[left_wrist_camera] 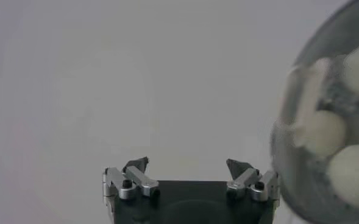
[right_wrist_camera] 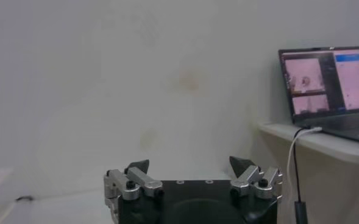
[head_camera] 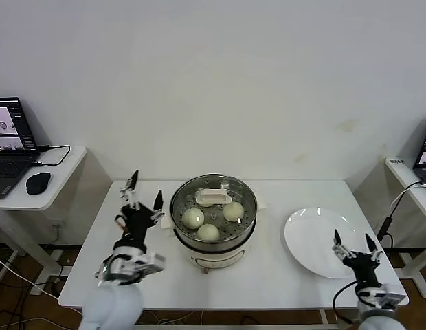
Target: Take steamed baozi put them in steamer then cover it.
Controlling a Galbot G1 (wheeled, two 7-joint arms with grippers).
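Observation:
The shiny round steamer point(head_camera: 214, 237) stands mid-table on its white pot base. The clear glass cover point(head_camera: 189, 194) with its cream handle point(head_camera: 213, 198) lies on it. Through the glass I see four cream-white baozi point(head_camera: 194, 218), point(head_camera: 233, 210), point(head_camera: 208, 232). In the left wrist view the steamer point(left_wrist_camera: 289, 189) and baozi point(left_wrist_camera: 351, 172) show under the cover at the side. My left gripper point(head_camera: 146, 194) point(left_wrist_camera: 188, 164) is raised just left of the steamer, open and empty. Near the table's front right corner my right gripper point(head_camera: 353, 242) point(right_wrist_camera: 190, 164) stands open and holds nothing.
A bare white plate point(head_camera: 316, 242) lies right of the steamer, just beyond the right gripper. A side table on the left carries a laptop point(head_camera: 10, 141) and mouse point(head_camera: 38, 182). Another laptop point(right_wrist_camera: 325, 85) sits on a shelf at the right, with cables hanging.

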